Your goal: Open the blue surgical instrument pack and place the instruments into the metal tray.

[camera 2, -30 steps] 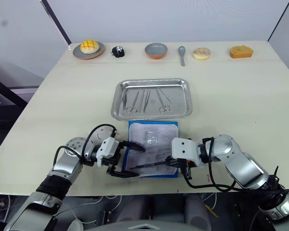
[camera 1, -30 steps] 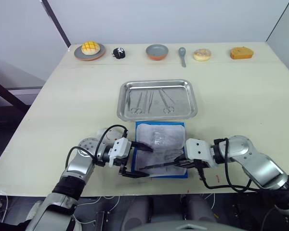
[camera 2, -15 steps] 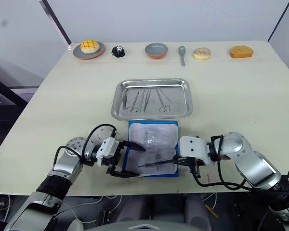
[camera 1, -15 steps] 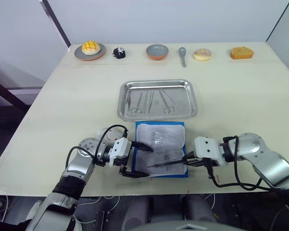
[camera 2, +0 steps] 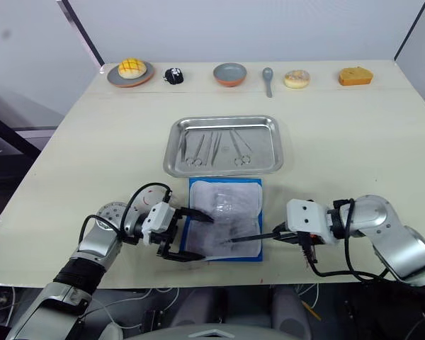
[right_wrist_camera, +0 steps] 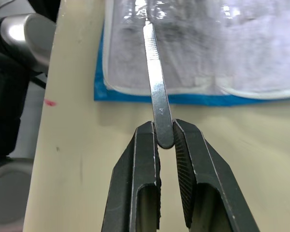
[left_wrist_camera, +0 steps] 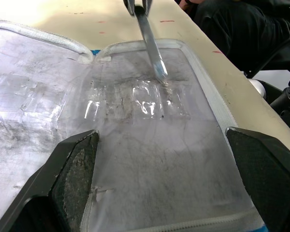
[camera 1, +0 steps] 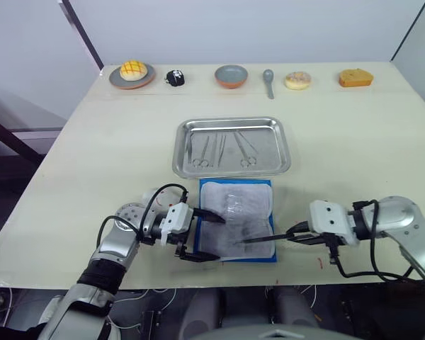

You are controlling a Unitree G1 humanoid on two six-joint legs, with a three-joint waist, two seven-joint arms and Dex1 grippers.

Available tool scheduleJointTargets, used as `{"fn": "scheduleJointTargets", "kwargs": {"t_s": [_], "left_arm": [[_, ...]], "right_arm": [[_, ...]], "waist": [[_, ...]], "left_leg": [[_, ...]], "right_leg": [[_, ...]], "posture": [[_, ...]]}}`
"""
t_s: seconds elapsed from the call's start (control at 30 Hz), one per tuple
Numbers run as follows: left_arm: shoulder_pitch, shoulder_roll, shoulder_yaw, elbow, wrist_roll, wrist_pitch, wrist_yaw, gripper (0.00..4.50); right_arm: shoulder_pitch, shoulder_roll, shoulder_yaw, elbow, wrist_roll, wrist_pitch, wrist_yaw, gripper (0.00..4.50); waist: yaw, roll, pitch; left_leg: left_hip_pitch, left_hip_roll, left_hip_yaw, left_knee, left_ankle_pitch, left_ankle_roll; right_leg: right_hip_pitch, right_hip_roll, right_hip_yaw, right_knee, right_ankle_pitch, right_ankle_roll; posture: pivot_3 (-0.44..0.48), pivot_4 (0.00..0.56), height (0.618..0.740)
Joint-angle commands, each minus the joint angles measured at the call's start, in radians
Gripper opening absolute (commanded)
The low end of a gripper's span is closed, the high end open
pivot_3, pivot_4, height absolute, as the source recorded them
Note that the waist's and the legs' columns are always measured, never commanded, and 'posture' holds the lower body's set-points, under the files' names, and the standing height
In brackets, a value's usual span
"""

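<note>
The blue surgical instrument pack (camera 1: 238, 204) lies open near the table's front edge, its pale lining up. My left gripper (camera 1: 204, 239) is open at the pack's left edge, its fingers (left_wrist_camera: 73, 170) spread wide over the lining (left_wrist_camera: 150, 159). My right gripper (right_wrist_camera: 163, 137) is to the right of the pack, shut on the end of a thin silvery instrument (camera 1: 265, 238). The instrument's far tip still reaches over the pack's right front corner. Behind the pack, the metal tray (camera 1: 231, 121) holds several instruments (camera 1: 202, 150), among them ring-handled ones.
Along the far edge stand a plate with a yellow bun (camera 1: 132, 73), a small black object (camera 1: 174, 78), a grey bowl (camera 1: 231, 76), a spoon (camera 1: 268, 81), a doughnut (camera 1: 297, 80) and an orange cake piece (camera 1: 355, 77). The table's front edge is close below both grippers.
My right gripper has moved to the right, drawing the thin instrument across the pack toward its right edge. The left gripper and the pack have stayed put.
</note>
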Motion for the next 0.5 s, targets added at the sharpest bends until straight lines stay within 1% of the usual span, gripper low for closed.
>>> {"fn": "scheduleJointTargets", "kwargs": {"t_s": [0.03, 0.3, 0.43, 0.5], "left_arm": [[0.034, 0.005, -0.034, 0.061, 0.058, 0.016, -0.003, 4.50], [0.030, -0.009, -0.037, 0.072, 0.061, 0.007, 0.003, 4.50], [0.028, -0.009, -0.039, 0.076, 0.062, 0.004, -0.001, 4.50], [0.026, -0.008, -0.038, 0.080, 0.062, 0.002, -0.004, 4.50]], "right_arm": [[0.041, -0.029, -0.087, -0.035, 0.047, -0.032, 0.016, 0.14], [0.162, -0.088, -0.251, -0.043, 0.107, -0.075, 0.051, 0.14], [0.229, -0.090, -0.377, -0.047, 0.168, -0.076, 0.068, 0.14], [0.258, -0.071, -0.456, -0.053, 0.223, -0.055, 0.063, 0.14]], "waist": [[0.000, 0.000, 0.000], [0.002, 0.000, 0.000], [0.003, 0.000, 0.000], [0.004, 0.001, 0.000]], "left_leg": [[0.000, 0.000, 0.000, 0.000, 0.000, 0.000], [0.000, 0.000, 0.000, 0.000, 0.000, 0.000], [0.000, 0.000, 0.000, 0.000, 0.000, 0.000], [0.000, 0.000, 0.000, 0.000, 0.000, 0.000]], "right_leg": [[0.000, 0.000, 0.000, 0.000, 0.000, 0.000], [0.000, 0.000, 0.000, 0.000, 0.000, 0.000], [0.001, 0.000, 0.000, 0.000, 0.000, 0.000], [0.001, 0.000, 0.000, 0.000, 0.000, 0.000]], "posture": [[0.000, 0.150, 0.732], [0.000, 0.150, 0.732], [0.000, 0.150, 0.732], [0.000, 0.150, 0.732]]}}
